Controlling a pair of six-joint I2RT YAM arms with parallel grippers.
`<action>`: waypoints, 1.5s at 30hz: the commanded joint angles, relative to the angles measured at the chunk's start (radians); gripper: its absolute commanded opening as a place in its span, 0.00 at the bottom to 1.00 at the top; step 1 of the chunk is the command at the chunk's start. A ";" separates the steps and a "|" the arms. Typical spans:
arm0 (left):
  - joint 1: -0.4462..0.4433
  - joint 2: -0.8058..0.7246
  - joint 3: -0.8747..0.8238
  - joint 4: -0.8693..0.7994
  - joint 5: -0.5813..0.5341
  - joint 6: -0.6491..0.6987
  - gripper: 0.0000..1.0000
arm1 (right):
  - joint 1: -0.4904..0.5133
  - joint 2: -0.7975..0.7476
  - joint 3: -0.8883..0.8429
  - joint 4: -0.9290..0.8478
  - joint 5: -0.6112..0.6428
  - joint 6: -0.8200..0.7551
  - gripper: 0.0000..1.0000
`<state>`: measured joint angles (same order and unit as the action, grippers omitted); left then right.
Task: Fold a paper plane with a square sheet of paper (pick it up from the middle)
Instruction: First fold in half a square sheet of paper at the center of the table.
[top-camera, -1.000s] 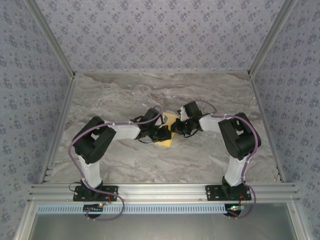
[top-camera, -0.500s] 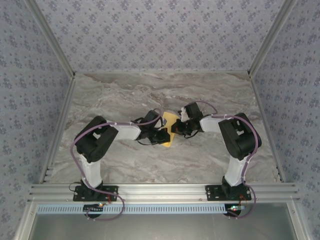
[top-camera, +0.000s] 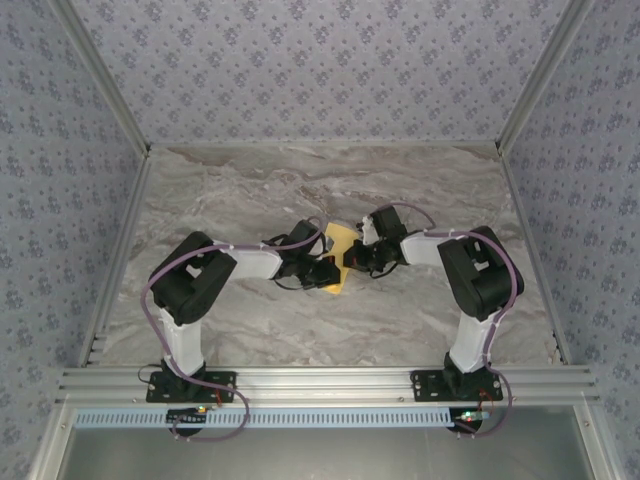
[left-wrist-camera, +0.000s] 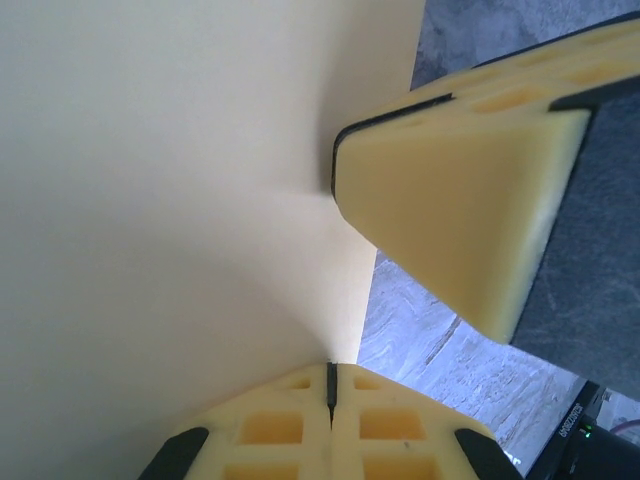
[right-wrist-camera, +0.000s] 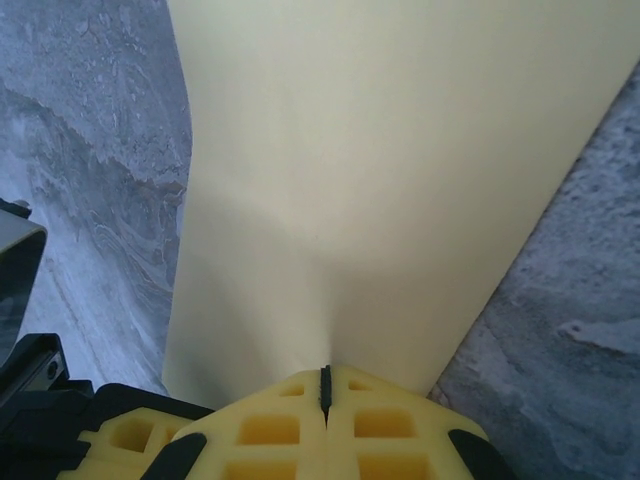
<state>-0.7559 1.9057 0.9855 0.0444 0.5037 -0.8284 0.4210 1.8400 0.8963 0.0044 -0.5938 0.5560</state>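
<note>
Stage: an early fold, as I judge it. The sheet (top-camera: 342, 240) is gripped from both sides, but it shows no pointed nose and no wings.
Done: the pick-up appears complete, since both grippers have paper between their fingers.
Left to do: judging by how plain the paper looks, most of the creasing. That means the nose folds, the wing folds and a sharp centre line.
Sheet, place: near the middle of the surface (top-camera: 300, 190), between the two wrists.
Sheet, look: plain pale yellow and unmarked. From above it reads as a narrow strip with both ends poking out past the wrists. I cannot tell whether it is folded over or standing on edge.
Sheet, shape up close: in both wrist views it is smooth and broad, with a soft shadowed furrow running into each pinch. It is a gentle bow rather than a pressed crease. One straight edge shows, with grey marble beyond it.
Left gripper (left-wrist-camera: 330, 385): clamped tight on the sheet's edge over the middle of the surface, with no gap at the seam.
Right gripper (right-wrist-camera: 324, 385): likewise closed on the sheet from the other side. Its fingers (left-wrist-camera: 460, 210) show just beside the left pinch on the same edge.
Unclear: whether any part of the sheet rests on the surface.
</note>
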 joint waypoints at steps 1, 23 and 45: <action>-0.008 0.038 -0.005 -0.141 -0.040 0.015 0.00 | -0.049 0.054 0.032 -0.054 0.033 -0.047 0.00; -0.011 0.083 -0.027 -0.233 -0.027 0.052 0.00 | -0.257 0.281 0.388 -0.128 0.064 -0.047 0.00; -0.007 0.018 0.106 -0.141 -0.030 0.058 0.00 | -0.102 0.115 0.170 -0.088 -0.034 -0.024 0.00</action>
<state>-0.7559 1.9209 1.0607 -0.0795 0.4892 -0.7933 0.3294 1.9327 1.0771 -0.0975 -0.6216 0.5171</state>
